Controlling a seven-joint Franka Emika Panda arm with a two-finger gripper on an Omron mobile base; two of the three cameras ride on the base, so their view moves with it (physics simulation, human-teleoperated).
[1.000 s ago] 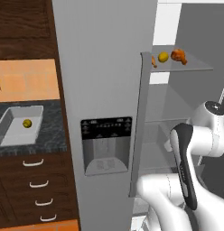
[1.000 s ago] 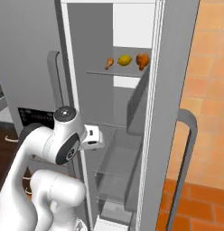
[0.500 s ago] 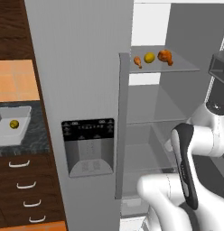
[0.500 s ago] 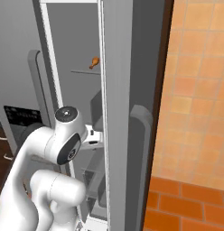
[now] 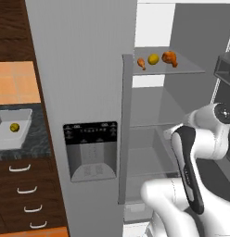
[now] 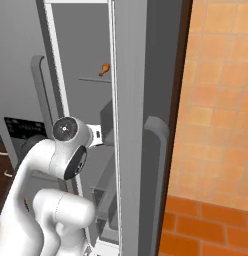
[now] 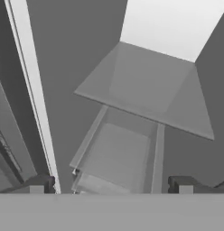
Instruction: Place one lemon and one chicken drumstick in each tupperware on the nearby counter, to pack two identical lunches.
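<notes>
Black speckled surface (image 5: 35, 139) at far left of the left base view, over dark brown drawers (image 5: 24, 199) with curved silver handles. Orange tiled wall (image 6: 216, 100) at the right of the right base view, orange floor tiles below. Tall grey fridge (image 5: 84, 69) dead centre, dispenser panel (image 5: 91, 150) on its closed door, right compartment standing open.

On the surface, a shallow light-grey tray (image 5: 10, 132) with one small yellow lemon (image 5: 14, 127) inside, well off to the left of the gripper.

Up on the top fridge shelf (image 5: 182, 69), well above the gripper: small orange-brown drumstick (image 5: 141, 63), round yellow lemon (image 5: 154, 59) just beside it, and a second, chunkier orange drumstick (image 5: 170, 58) on the far side of the lemon. All three in a row, near one another, resting on the glass. From the right base view, one drumstick (image 6: 104, 69) peeking past the door edge.

Gripper (image 7: 111, 185) spread wide, dark fingertips (image 7: 41, 184) far apart at the bottom of the hand view, nothing between them, touching nothing. Looking into the fridge: a bare glass shelf (image 7: 145, 90) ahead and an empty clear drawer (image 7: 118, 153) below it. White door frame strip (image 7: 35, 99) running along the left of the gripper.
</notes>
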